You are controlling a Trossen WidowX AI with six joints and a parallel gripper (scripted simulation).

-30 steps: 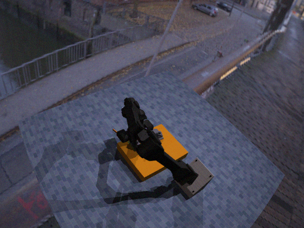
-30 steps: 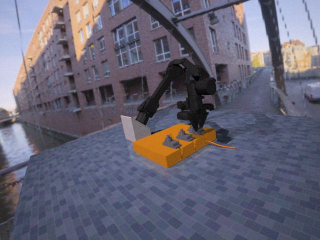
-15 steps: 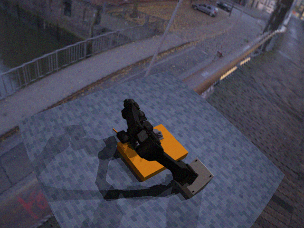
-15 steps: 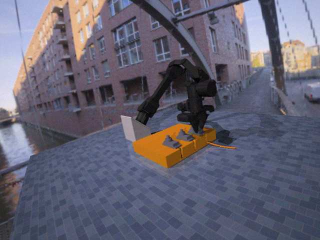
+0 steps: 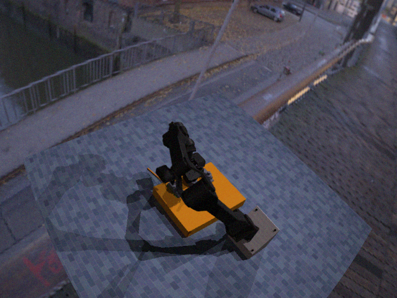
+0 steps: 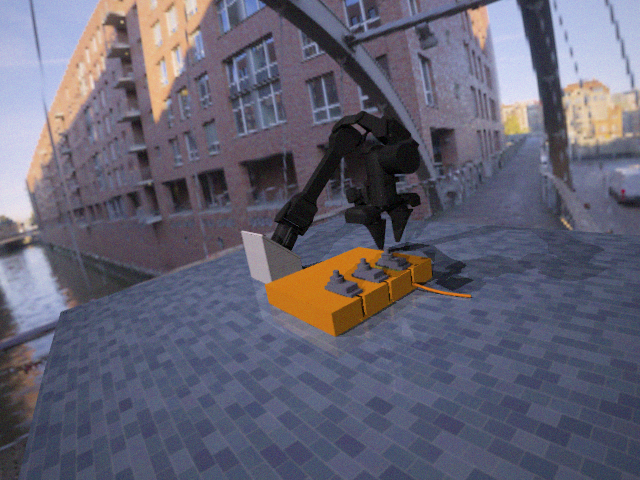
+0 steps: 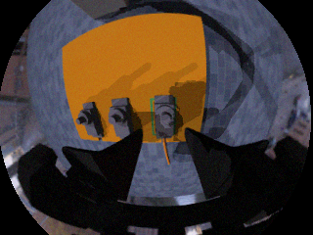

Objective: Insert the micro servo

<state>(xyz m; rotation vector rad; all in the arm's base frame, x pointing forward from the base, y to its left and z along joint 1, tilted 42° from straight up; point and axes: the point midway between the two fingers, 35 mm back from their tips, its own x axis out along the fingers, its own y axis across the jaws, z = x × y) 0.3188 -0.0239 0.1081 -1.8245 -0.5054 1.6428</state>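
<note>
Two grey micro servos already seated in the orange block stand in a row along its front edge, shafts up. The block rests on a blue-grey cobble-patterned table top. Behind it rises a long red-brick building with rows of windows, a canal of dark water lies at the left, and a grey metal railing lines the pavement.
</note>
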